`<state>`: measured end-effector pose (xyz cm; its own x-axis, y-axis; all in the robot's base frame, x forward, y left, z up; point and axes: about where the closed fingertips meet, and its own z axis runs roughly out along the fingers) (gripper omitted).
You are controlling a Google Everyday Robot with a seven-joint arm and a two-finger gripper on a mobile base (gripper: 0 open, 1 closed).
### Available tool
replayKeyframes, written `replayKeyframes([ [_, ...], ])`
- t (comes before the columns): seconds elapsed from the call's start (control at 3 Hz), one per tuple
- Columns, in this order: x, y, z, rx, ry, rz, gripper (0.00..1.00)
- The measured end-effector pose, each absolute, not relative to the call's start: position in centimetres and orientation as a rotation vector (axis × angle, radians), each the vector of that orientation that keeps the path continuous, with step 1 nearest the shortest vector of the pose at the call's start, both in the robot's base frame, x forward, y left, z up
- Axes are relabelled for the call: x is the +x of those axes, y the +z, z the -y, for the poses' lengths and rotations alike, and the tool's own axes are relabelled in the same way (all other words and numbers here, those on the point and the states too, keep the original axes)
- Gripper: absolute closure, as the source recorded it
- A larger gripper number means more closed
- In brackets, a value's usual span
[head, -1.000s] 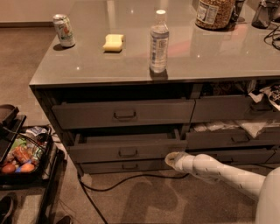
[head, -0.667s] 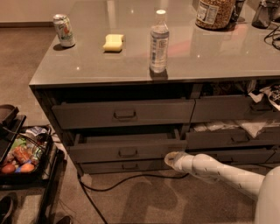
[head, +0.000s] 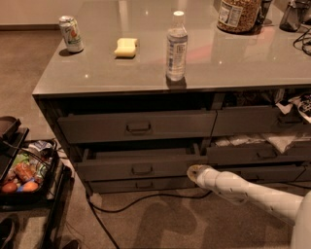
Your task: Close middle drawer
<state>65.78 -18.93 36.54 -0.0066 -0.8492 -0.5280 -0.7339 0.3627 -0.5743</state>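
The middle drawer (head: 141, 165) is a wide dark grey-brown drawer with a small metal pull (head: 142, 169). It stands slightly pulled out, with a dark gap above its front. The taller top drawer (head: 138, 125) is above it and the slim lowest drawer (head: 141, 185) below. My white arm (head: 252, 192) reaches in from the lower right. My gripper (head: 195, 172) is at the right end of the middle drawer's front, low near the floor, touching or very close to it.
On the counter (head: 146, 73) stand a clear water bottle (head: 176, 46), a yellow sponge (head: 126, 47), a soda can (head: 71, 33) and a jar (head: 238, 14). Open cluttered drawers (head: 272, 141) are at right. A black cable (head: 146, 199) lies on the floor. A snack basket (head: 24, 170) stands at left.
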Motion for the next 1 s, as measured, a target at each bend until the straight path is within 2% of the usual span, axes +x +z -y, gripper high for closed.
replayKeyframes([
  [0.33,67.8,37.6,21.0,-1.391,-0.223,-1.756,1.0],
  [1.0,71.2,37.0,22.0,-1.38,-0.18,-1.708,1.0],
])
